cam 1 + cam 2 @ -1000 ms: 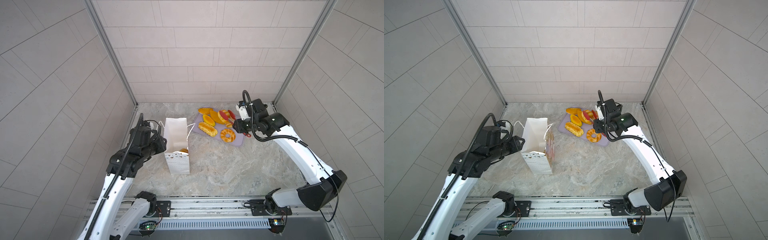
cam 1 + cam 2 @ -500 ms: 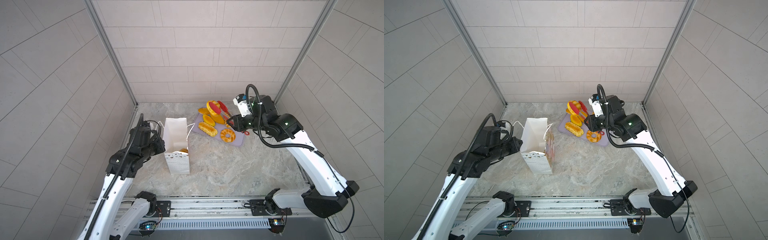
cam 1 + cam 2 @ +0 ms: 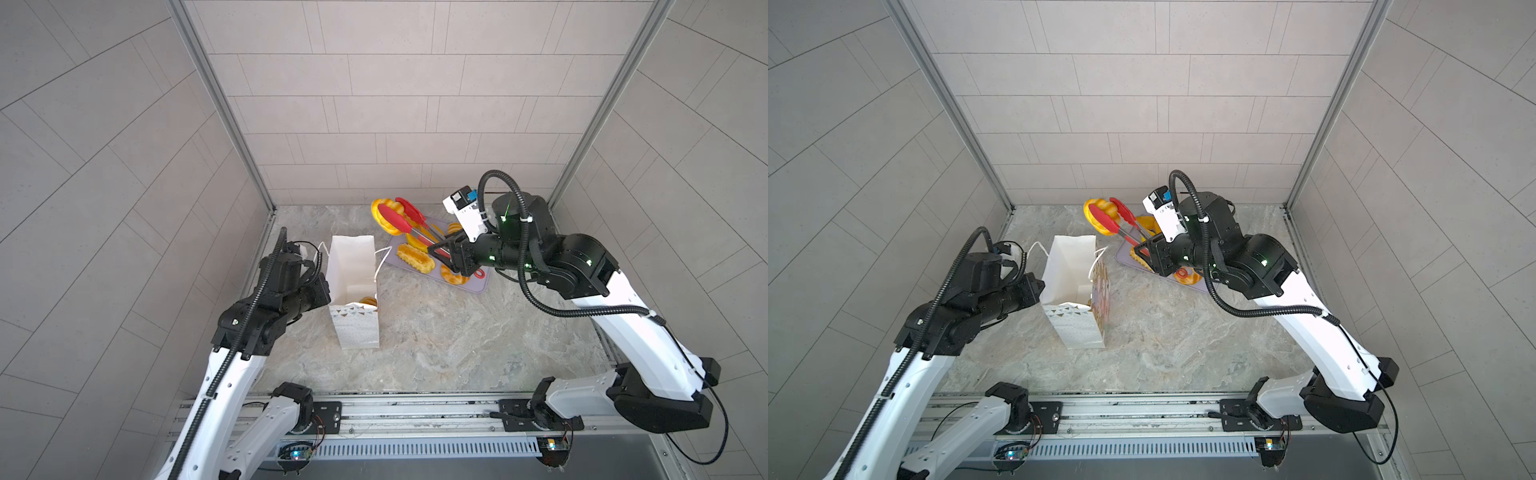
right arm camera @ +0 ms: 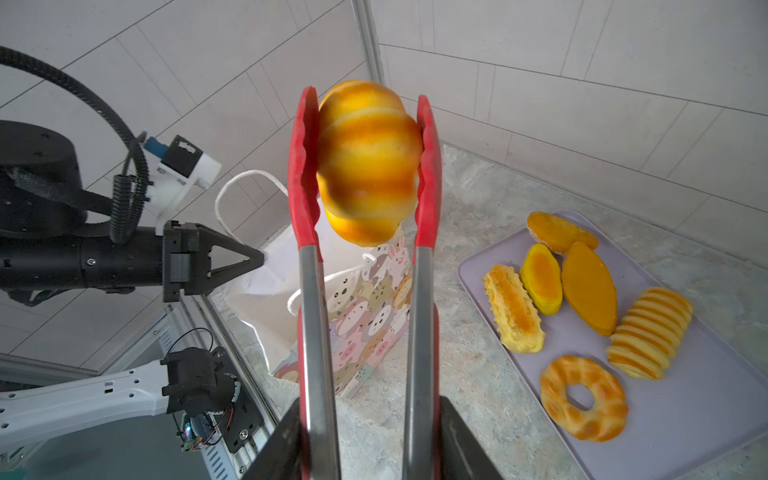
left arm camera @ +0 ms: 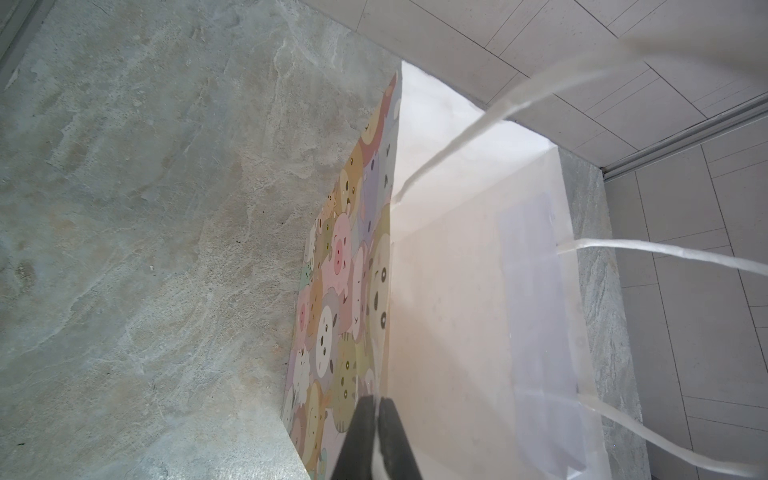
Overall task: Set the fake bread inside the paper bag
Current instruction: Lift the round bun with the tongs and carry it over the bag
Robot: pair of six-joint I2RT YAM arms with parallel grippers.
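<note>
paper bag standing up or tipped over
Upright, mouth open: the paper bag stands on its base, left gripper pinching its rim.

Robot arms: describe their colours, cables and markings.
Left arm and right arm: white lower links, black joints, black ribbed conduit along each. Green lights dot the right arm. Left gripper and right gripper: black, triangular-framed fingers; white camera mounts with blue connectors.

This is a robot lab test booth. Grey tiled walls [image 3: 374, 104] close it in at 9, 12 and 3 o'clock. A silver metal rail [image 3: 415, 417] at 6 o'clock holds two white-and-black robot arms [image 3: 224, 374] and small circuit boards [image 3: 296, 454] with bare wires. The golden-yellow toy bread [image 3: 414, 257] at 1 o'clock is pretend.
</note>
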